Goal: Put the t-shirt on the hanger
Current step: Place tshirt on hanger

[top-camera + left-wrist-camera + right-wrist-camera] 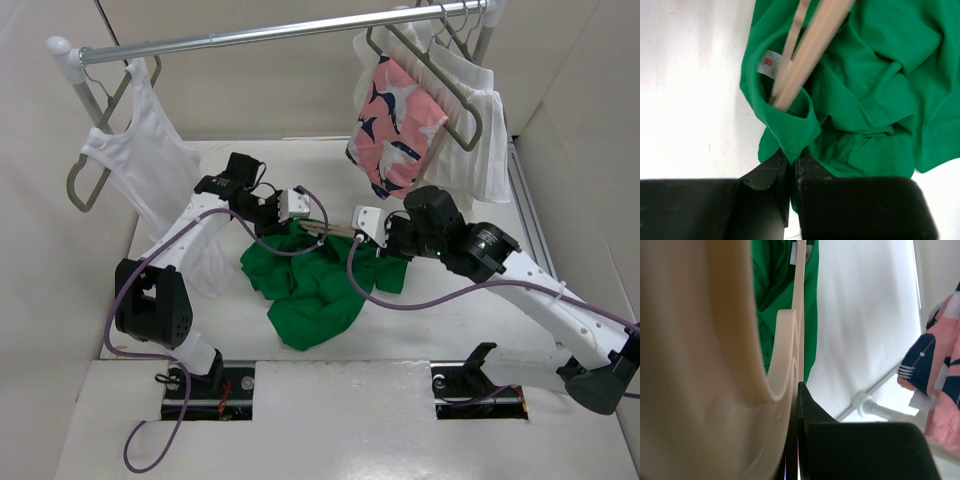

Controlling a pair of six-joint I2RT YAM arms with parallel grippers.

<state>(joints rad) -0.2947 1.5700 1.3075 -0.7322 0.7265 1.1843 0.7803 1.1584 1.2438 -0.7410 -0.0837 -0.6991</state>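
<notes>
White worktop [420, 335]: green t-shirt [315, 290] crumpled at centre. Left tool [791, 165] clamped on its collar; right tool [366, 222] clamped on hanger [810, 50], tip inside neck. Advice: keep collar taut, feed hanger deeper.

Left arm [195, 230] folds up from its base and reaches to centre; left hand [300, 215] pinched fully shut on the t-shirt [315, 285] collar. Right arm [540, 295] stretches in diagonally; right hand [358, 230] clamped on the hanger [330, 230], near the left hand.
</notes>
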